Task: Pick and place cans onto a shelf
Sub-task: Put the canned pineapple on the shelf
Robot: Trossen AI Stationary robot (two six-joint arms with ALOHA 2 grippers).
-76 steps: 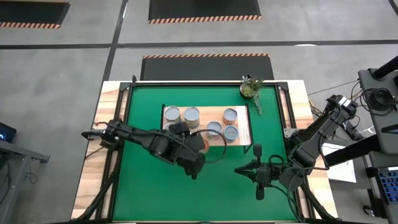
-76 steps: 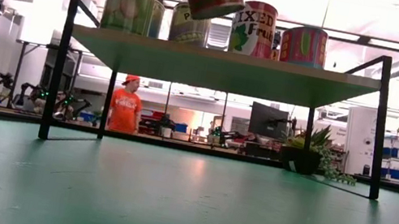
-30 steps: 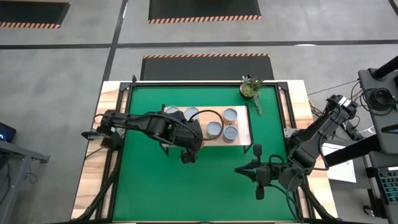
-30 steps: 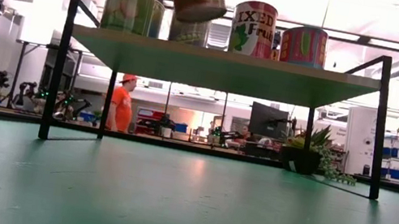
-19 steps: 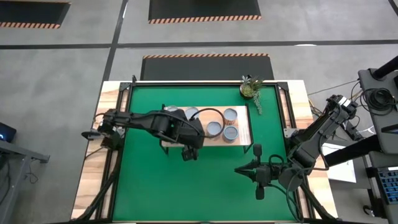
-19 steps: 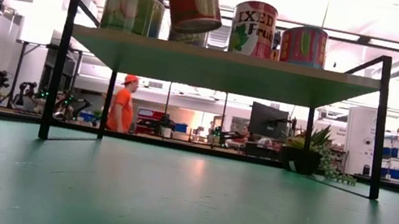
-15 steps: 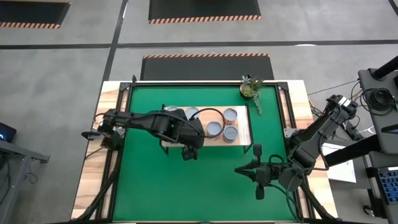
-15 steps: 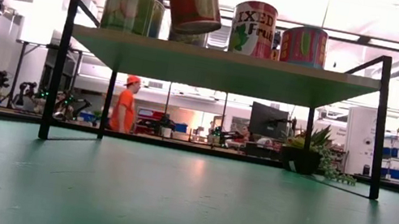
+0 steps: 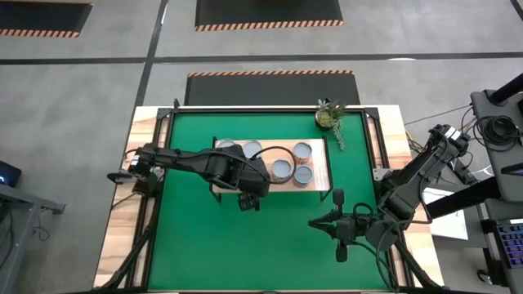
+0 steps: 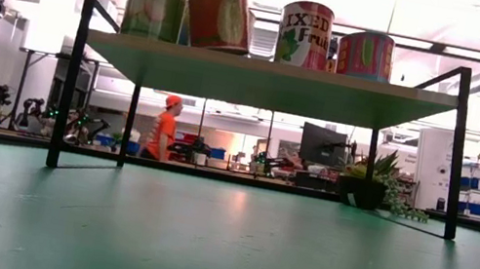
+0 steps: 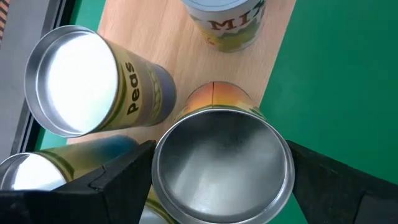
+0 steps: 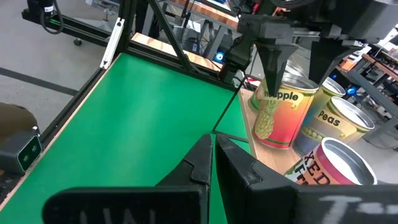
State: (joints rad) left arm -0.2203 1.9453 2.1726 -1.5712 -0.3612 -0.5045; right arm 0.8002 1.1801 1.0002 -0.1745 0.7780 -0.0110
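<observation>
My left gripper (image 11: 221, 186) is shut on a can with an orange Pineapple label (image 12: 280, 118), over the near left part of the shelf (image 9: 320, 176). The can's bottom (image 10: 221, 47) is at the wood top, beside a Peas can (image 11: 81, 81); whether it touches the wood, I cannot tell. Several more cans stand upright on their bottoms on the shelf, among them a mixed-fruit can (image 10: 304, 34) and a pink one (image 10: 365, 55). My right gripper (image 12: 214, 155) hangs shut over the mat's near right part and touches nothing. My left gripper pinches the pineapple can between its two fingers (image 12: 273, 62) at the upper sides, just under the shiny top rim (image 11: 157, 163). The fingers come from above, slanting down, one on each side. The can hangs nearly upright, top up.
The green mat (image 9: 196, 237) spreads wide in front of the shelf. A small potted plant (image 9: 329, 117) stands at the far right corner. Beyond the table a person in an orange shirt (image 10: 165, 126) walks through the room.
My left gripper has gone down toward the shelf top with the pineapple can. The can, tilted and clear above the shelf a second ago, now stands nearly upright with its bottom at the wood. The person behind has walked to the right.
</observation>
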